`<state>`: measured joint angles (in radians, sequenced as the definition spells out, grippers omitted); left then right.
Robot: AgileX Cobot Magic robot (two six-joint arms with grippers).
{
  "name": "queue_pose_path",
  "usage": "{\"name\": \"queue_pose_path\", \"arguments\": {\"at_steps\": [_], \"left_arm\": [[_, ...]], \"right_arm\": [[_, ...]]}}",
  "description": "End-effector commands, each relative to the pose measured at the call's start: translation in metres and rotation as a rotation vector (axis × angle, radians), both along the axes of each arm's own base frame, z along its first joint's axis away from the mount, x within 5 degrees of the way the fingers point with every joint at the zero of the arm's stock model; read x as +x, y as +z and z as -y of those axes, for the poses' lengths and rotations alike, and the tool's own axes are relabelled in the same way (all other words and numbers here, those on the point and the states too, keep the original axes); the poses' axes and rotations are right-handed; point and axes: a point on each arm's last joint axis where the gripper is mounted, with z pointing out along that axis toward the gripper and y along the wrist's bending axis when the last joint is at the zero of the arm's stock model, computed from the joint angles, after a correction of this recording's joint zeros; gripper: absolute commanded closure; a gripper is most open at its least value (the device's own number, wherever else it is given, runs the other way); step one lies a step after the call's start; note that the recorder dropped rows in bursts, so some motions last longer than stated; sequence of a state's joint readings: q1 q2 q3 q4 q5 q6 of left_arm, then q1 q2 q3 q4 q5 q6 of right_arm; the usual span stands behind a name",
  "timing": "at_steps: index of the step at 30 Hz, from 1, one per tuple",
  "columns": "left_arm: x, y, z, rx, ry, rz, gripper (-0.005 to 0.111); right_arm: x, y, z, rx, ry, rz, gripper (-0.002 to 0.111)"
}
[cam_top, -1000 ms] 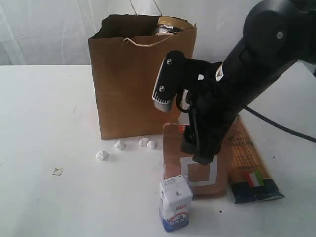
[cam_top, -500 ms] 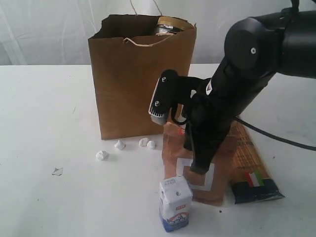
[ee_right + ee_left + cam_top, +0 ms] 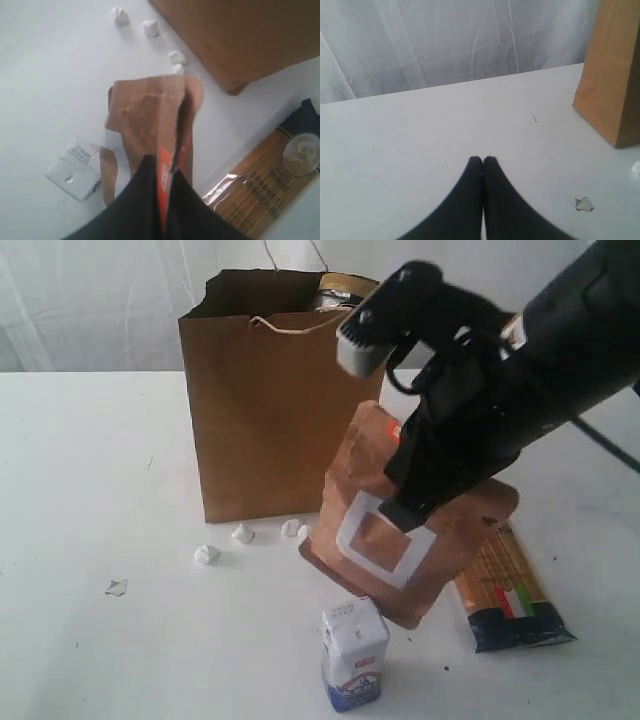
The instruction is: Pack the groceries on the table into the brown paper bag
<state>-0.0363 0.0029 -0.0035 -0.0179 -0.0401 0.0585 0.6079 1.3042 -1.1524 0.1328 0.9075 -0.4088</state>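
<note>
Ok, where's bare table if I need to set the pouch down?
Left of the bag the table is bare, bar one fleck. Crowded front-right of the bag: scraps, carton and spaghetti around the held pouch.

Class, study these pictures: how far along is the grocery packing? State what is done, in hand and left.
Done: a gold lid shows inside the brown paper bag, so something is packed. In hand: the right gripper is shut on the brown pouch, tilted beside the bag. Left: the white-blue carton and spaghetti packet on the table. The left gripper is shut, empty.
</note>
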Motion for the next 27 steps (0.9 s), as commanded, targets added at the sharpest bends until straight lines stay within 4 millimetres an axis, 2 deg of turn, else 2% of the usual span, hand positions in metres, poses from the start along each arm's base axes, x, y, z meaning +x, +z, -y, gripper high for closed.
{"name": "queue_pose_path", "arguments": {"at_steps": [1,9,16,27], "left_arm": [[0.000,0.000,0.000,-0.010,0.003,0.010,0.107],[0.000,0.000,0.000,-0.010,0.003,0.010,0.107],[0.000,0.000,0.000,-0.010,0.003,0.010,0.107],[0.000,0.000,0.000,-0.010,0.003,0.010,0.107]], "right_arm": [[-0.021,0.033,0.015,0.151,-0.116,0.063,0.108],[-0.046,0.067,0.034,0.329,-0.205,0.160,0.108],[-0.057,0.097,0.038,0.576,-0.215,0.286,0.108],[-0.060,0.127,0.043,0.815,-0.235,0.486,0.108]]}}
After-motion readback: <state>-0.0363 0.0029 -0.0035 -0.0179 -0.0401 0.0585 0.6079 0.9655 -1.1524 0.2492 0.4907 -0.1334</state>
